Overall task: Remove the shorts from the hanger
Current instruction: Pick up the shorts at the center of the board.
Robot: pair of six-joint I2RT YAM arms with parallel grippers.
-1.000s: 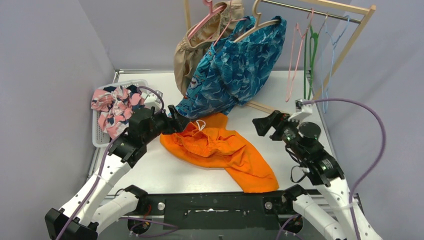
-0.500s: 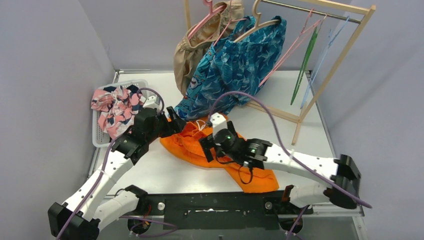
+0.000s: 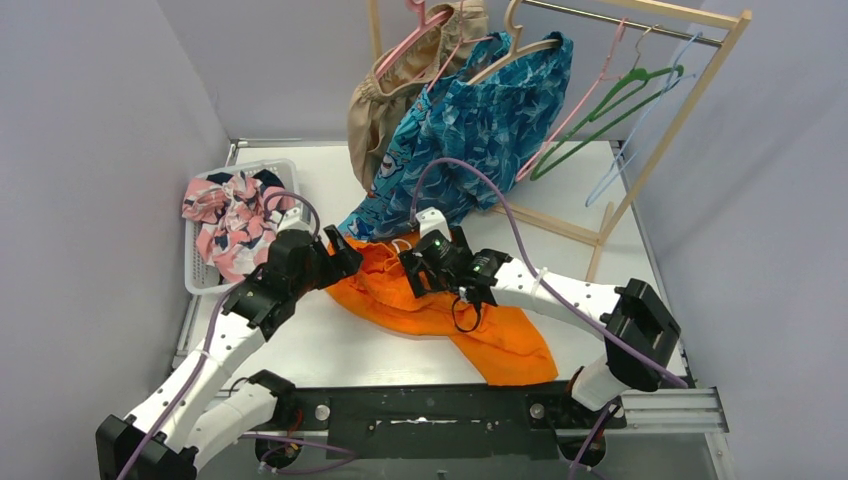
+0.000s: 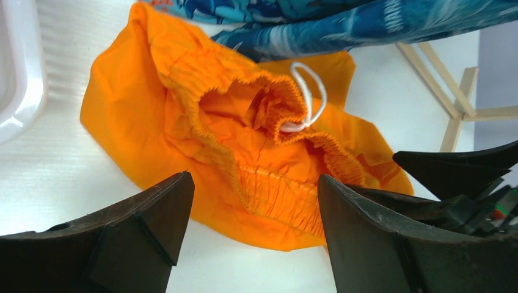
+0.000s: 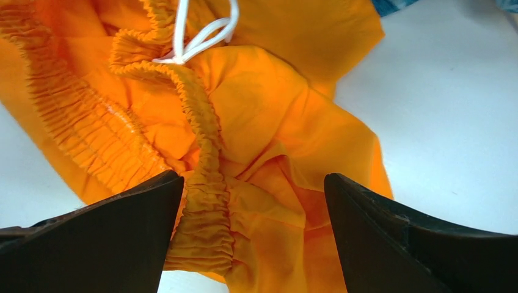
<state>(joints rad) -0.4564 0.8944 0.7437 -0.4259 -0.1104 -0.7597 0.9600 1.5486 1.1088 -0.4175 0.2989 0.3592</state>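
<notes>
Top external: orange shorts (image 3: 440, 315) lie crumpled on the table (image 3: 330, 345), off any hanger, with both grippers at the waistband end.
Left gripper (image 3: 343, 257): jaws spread wide, nothing held, at the shorts' left edge.
Right gripper (image 3: 418, 276): jaws wide apart over the orange fabric, nothing pinched.
Left wrist: open waistband and white drawstring (image 4: 303, 91) ahead of the fingers; right gripper's dark fingertip at the frame's right edge.
Right wrist: elastic waistband ridge runs down between the fingers — fabric directly below.
Rack (image 3: 690, 100): tan shorts (image 3: 385, 110) and blue print shorts (image 3: 480, 130) hang on hangers at its left end; bare green hanger (image 3: 610, 105) tilted at right.
Basket (image 3: 197, 280): pink shark-print shorts (image 3: 230, 215) piled inside, left of the table.
</notes>
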